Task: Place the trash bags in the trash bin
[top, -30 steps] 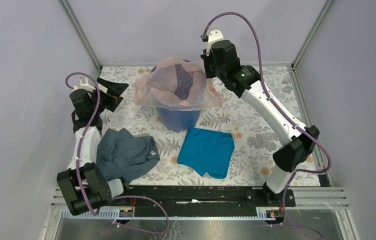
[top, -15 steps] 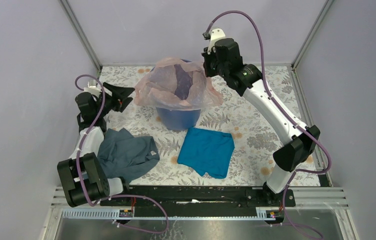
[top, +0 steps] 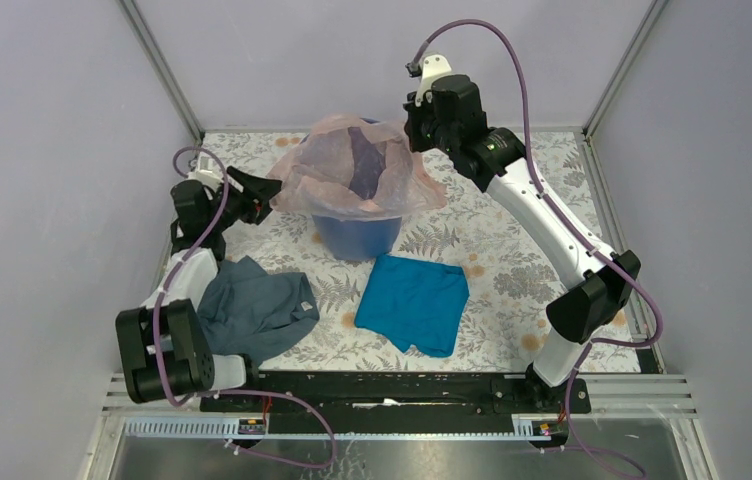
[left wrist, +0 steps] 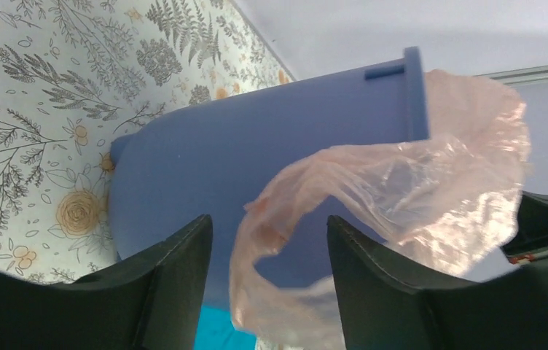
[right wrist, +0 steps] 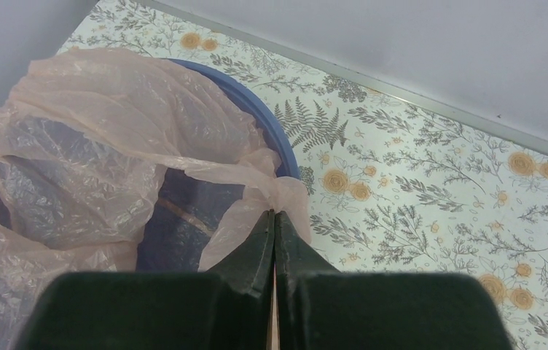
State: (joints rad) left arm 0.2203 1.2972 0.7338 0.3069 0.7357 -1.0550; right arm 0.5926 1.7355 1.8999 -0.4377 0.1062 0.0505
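The blue bin (top: 357,238) stands toward twelve o'clock on the table (top: 512,260), with the pink bag (top: 312,185) draped loosely over its mouth. The right gripper (right wrist: 275,213) is pinched tight on the bag's edge at the bin's two o'clock. The left gripper (left wrist: 267,222), at nine o'clock, holds its jaws apart around a loose flap. I'd judge they're lining the bin. The next move is to close on that flap and draw it over the rim.

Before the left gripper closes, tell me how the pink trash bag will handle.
Probably floppy: the pink trash bag sags in folds over the blue trash bin. Likely thin and light, since the bin shows through it. It may slip; the right gripper pinches only a bunched edge.
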